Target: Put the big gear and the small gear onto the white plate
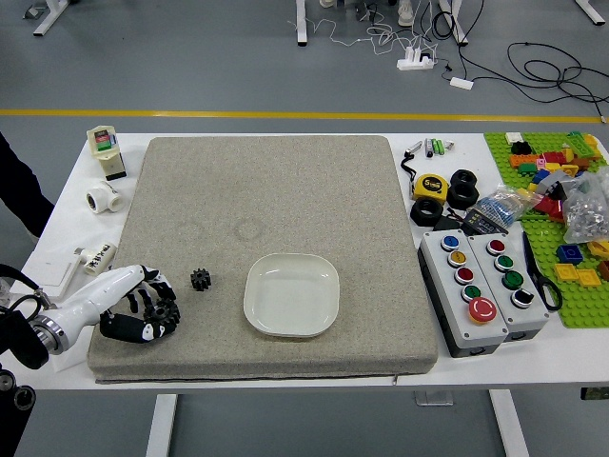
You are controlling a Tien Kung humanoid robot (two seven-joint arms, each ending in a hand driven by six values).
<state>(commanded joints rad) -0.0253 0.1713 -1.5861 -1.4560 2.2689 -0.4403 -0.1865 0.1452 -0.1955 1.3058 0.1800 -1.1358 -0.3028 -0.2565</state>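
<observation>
The left hand [122,286] has its fingers closed around the big gear [166,312], over the mat [314,200]. The small gear [201,279] lies between hand and plate [291,295]. Risks: slippage from an uneven grip; collision from a low traverse.

Glossy white plate [291,295] on rough grey-beige cloth [238,190], beside matt black gear [201,279]
</observation>
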